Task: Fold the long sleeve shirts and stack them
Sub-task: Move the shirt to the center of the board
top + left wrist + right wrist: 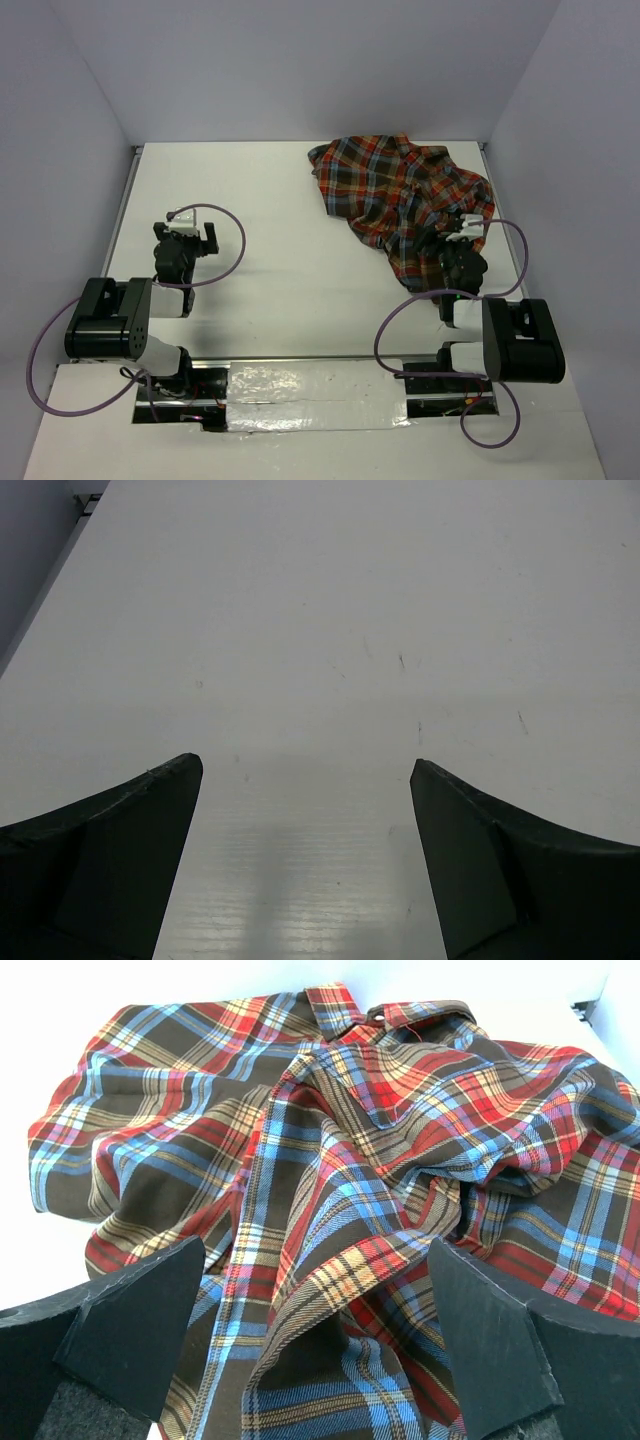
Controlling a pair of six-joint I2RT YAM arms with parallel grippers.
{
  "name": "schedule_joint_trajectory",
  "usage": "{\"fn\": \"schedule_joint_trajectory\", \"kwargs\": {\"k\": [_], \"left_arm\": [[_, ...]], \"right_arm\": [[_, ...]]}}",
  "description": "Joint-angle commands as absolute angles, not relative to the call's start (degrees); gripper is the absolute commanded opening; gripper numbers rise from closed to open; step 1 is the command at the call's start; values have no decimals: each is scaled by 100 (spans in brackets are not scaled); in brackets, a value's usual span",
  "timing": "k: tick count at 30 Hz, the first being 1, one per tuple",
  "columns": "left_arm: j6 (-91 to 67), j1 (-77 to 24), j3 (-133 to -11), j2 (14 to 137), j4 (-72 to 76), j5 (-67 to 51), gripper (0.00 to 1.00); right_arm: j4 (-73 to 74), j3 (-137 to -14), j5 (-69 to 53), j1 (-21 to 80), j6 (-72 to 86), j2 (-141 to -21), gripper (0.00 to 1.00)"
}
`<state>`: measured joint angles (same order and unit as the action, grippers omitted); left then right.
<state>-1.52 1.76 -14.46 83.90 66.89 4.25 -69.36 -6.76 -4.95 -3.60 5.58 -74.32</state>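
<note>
A plaid long sleeve shirt (400, 195), checked red-orange, dark brown and light blue, lies crumpled at the back right of the white table (280, 220). In the right wrist view the shirt (340, 1140) fills the frame in loose folds, its collar at the far edge. My right gripper (458, 236) hovers over the shirt's near right part, open, with cloth below the gap (316, 1260) but nothing pinched. My left gripper (190, 228) is open over bare table on the left, far from the shirt, and nothing lies between its dark fingers (120, 850).
Grey walls close in the table on the left, back and right. A metal rail (125, 200) runs along the table's left edge. Purple cables (235, 250) loop off both arms, whose bases sit on either side of a reflective strip (300, 385) at the near edge.
</note>
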Motion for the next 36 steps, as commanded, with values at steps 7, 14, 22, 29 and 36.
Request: {"fn": "schedule_joint_trajectory", "kwargs": {"k": [7, 14, 22, 29, 36], "left_arm": [[52, 176, -1433, 8358, 7005, 213, 99], [359, 115, -5608, 7960, 990, -1344, 97], [353, -554, -7294, 8982, -2284, -298, 87], [105, -571, -7532, 9166, -2558, -835, 87], [167, -116, -8881, 10071, -2505, -826, 89]], "right_arm": [[-4806, -1395, -10, -316, 832, -5953, 100], [-251, -4208, -808, -404, 746, -6710, 30], [1035, -5940, -281, -326, 1432, -9244, 60], [1169, -5722, -1000, 1534, 1468, -9668, 41], [1431, -8301, -1863, 4042, 1792, -11150, 55]]}}
